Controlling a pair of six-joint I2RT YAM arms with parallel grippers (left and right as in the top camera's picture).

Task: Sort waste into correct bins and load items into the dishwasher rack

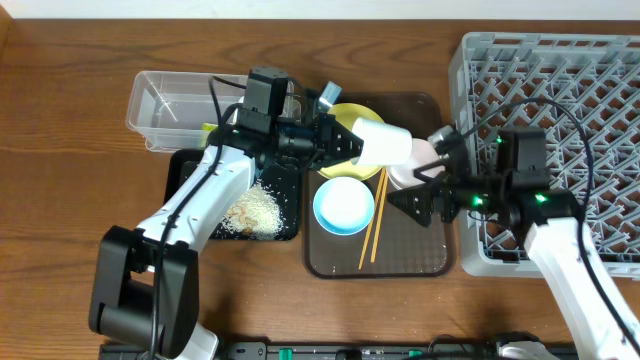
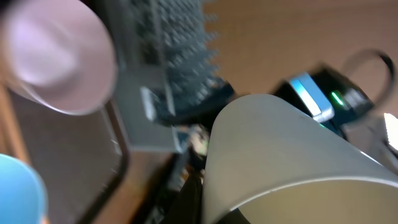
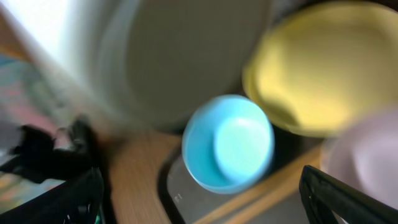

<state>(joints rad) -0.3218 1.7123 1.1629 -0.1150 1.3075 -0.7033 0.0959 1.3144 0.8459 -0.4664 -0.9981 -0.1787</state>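
Left pincer (image 1: 348, 142) clamped on white cup (image 1: 386, 143) above yellow plate (image 1: 349, 113); right pincer (image 1: 420, 187) agape beside.

A small white cup (image 1: 383, 143) is hanging on its side over the 4 o'clock edge of a round yellow plate (image 1: 345, 118). A light blue bowl (image 1: 343, 205) is sitting upright at the plate's 6 o'clock, with thin wooden chopsticks (image 1: 372, 222) lying at the bowl's 3 o'clock. Loose whitish rice scraps (image 1: 255, 208) are lying in a shallow black tray (image 1: 182, 172) at its 9 o'clock.

The overhead view is sharp and evenly lit, with soft shadows on the tabletop (image 1: 60, 120). The right wrist view is heavily blurred, the white cup (image 2: 292, 162) a pale smear.
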